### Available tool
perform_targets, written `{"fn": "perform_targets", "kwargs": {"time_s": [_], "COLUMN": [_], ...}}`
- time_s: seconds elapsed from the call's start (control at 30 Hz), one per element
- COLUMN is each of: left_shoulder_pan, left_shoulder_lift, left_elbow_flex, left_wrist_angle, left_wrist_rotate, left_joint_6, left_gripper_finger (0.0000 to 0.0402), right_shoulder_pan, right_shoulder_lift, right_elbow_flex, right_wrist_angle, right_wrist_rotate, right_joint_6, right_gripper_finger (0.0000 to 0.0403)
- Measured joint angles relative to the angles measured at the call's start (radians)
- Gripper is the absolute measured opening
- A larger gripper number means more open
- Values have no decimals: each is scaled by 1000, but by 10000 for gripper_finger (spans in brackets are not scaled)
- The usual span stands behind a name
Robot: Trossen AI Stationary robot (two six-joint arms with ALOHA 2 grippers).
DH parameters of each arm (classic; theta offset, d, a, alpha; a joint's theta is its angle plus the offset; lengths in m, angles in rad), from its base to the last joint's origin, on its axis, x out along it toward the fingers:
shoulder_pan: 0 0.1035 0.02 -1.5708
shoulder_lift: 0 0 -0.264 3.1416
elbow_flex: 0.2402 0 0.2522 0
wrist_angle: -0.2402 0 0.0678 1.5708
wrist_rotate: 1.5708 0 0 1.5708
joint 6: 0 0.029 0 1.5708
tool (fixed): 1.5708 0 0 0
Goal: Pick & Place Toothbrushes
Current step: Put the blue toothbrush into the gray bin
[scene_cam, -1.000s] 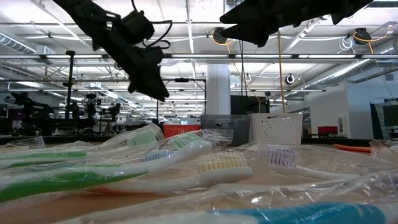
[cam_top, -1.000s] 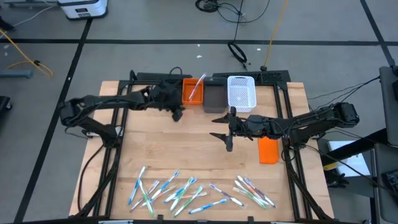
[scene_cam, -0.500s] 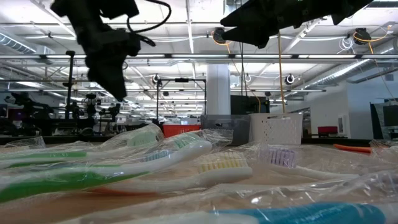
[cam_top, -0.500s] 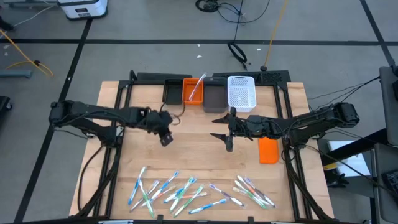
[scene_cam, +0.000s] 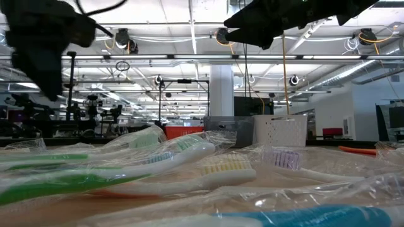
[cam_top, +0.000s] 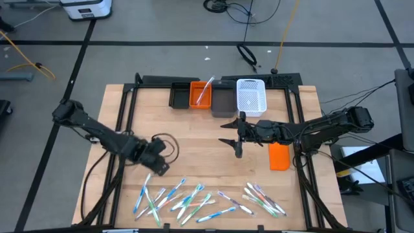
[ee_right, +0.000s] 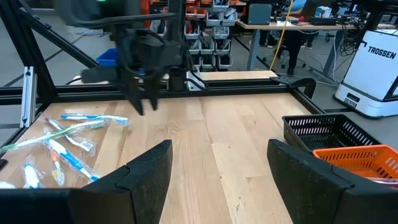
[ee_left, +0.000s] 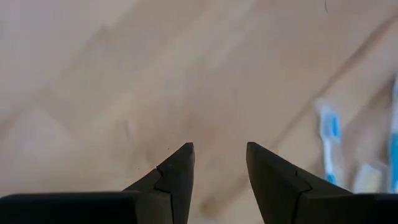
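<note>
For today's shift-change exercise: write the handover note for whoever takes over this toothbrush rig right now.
Left gripper: fingers apart, empty, just above the left end of the toothbrush pile.
Right gripper: fingers wide, empty, waiting at mid-table.
Done: one toothbrush lies in the orange bin.
Left: the pile along the near edge is unsorted; black bin, grey bin and white basket look empty.

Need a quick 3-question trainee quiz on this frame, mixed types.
1. True or false: the left gripper holds a toothbrush.
2. Which bin has a toothbrush in it: A black, B orange bin, C white basket?
3. Fill in: the right gripper hovers mid-table with its fingers ____.

Key: 1 false, its fingers are apart and empty, near the toothbrushes at the front edge. 2 B. 3 open.
</note>
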Motion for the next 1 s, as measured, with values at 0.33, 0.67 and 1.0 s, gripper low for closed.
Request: {"fn": "perform_targets", "kwargs": {"time_s": [0.33,0.67,1.0], "left_shoulder_pan": [-228,-273,-271], "left_shoulder_lift": [65,145,207], "left_elbow_flex": [0,0,-1], "left_wrist_angle": [-52,-52,-11], "left_wrist_rotate": [113,236,267], "left_joint_6": [-430,-511,-514], "left_gripper_finger": [147,147,147], "right_shoulder_pan": [0,0,0], "right_shoulder_lift": [0,0,0], "right_elbow_flex": [0,0,0], "right_wrist_angle": [0,0,0], "right_wrist_rotate": [0,0,-1], "right_joint_6": [-1,-1,-1], "right_gripper_finger": [254,254,254]}}
